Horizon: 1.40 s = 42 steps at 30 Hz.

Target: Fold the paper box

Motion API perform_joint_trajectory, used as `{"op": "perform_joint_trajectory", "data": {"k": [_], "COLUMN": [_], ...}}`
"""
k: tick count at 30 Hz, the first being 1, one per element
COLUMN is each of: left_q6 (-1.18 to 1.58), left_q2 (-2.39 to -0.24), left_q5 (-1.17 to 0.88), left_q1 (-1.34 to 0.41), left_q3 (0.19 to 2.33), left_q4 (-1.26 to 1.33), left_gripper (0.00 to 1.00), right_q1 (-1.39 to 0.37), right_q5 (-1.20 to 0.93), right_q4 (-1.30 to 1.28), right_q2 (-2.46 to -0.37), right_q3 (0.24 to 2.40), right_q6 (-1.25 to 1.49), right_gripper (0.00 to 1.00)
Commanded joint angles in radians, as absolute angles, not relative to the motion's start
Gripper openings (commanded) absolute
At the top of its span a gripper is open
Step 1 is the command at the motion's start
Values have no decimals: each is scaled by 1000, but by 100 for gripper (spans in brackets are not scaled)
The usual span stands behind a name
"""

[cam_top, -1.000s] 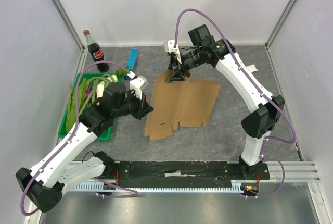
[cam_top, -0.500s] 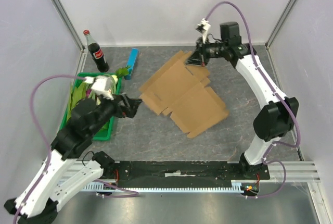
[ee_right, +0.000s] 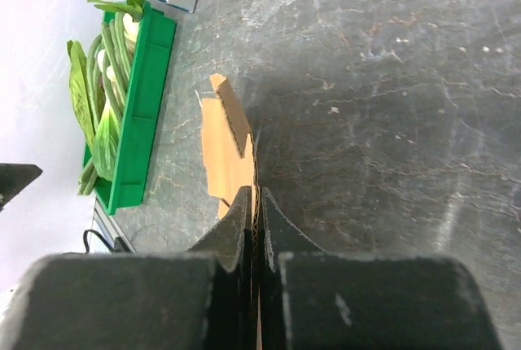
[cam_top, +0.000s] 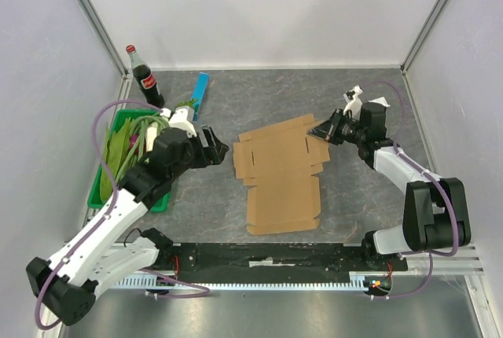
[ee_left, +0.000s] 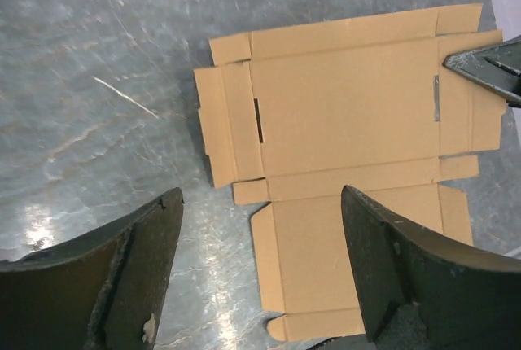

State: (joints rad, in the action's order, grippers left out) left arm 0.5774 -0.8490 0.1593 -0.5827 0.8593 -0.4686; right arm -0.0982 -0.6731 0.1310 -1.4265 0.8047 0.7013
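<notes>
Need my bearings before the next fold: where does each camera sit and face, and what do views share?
Top external: above, behind the bases, looking down; both arms show.
Left wrist: looks down between its open fingers at the paper box.
Right wrist: low, facing the green tray; shut fingers pinch the box's edge.
Shared: the paper box; left wrist sees the right gripper.

The thin brown cardboard box blank is held unfolded and tilted above the grey mottled surface. It is a die-cut sheet with short flaps round its edges and two narrow slits. Its wider part lies farther from my bases and the narrower panel nearer them, and my right tool pinches its far-right edge.
</notes>
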Motion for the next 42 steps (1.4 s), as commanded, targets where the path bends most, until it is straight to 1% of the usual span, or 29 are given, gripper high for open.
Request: {"op": "perform_joint_trajectory", "data": {"k": [1,2,3,6,8,10,11,12,13,14,15,16,19,23,27,33,35,36,38,41,42], "left_q6": [579,559,523,409,356,333,368,461,506,596,635,664,703,676,683,652,643,644,664,687,689], "left_q2": [-923,-999,-1043,-1164,-1230,-1353,-1382,-1402,-1387,-1361,-1297,-1273,-1258,-1304,-1377,-1456,-1476,-1489,-1500,-1520,-1528], "left_q5": [-128,-276,-308,-391,-423,-394,-312,-308,-337,-333,-322,-327,-287,-245,-236,-190,-205,-231,-310,-347,-351], "left_q1": [-479,-460,-451,-443,-443,-439,-430,-414,-388,-382,-382,-382,-382,-382,-382,-382,-374,-370,-356,-345,-344], "left_q3": [824,854,876,972,1055,1174,1195,1193,1119,1062,999,891,803,773,762,753,755,744,694,650,649], "left_q4": [-243,-227,-233,-264,-284,-389,-423,-408,-344,-278,-135,-76,-29,-23,-3,98,118,208,294,411,419], "left_gripper": [64,57,56,60,69,74,72,69,67,68,73,74,74,73,70,71,71,71,69,68,65], "right_q1": [-52,-45,-37,-28,-25,-21,-21,-20,-17,-18,-17,-15,-14,-14,-12,-11,-11,-9,-11,-11,-11], "right_q5": [-753,-787,-811,-899,-914,-926,-928,-913,-907,-905,-899,-896,-910,-928,-934,-946,-951,-953,-956,-960,-962], "right_q4": [542,616,717,738,752,813,833,836,836,848,871,873,902,968,1006,1008,1009,1020,1031,1038,1048], "right_q2": [-1385,-1385,-1388,-1410,-1420,-1427,-1428,-1427,-1427,-1428,-1433,-1436,-1454,-1471,-1483,-1483,-1486,-1489,-1491,-1491,-1491], "right_q3": [660,635,617,626,626,614,608,603,591,583,568,561,549,537,537,531,531,531,529,534,535], "right_q6": [805,831,851,816,801,808,813,810,805,814,819,818,842,885,905,907,913,917,928,937,945], "right_gripper": [0,0,0,0,0,0,0,0,0,0,0,0,0,0,0,0,0,0,0,0,0]}}
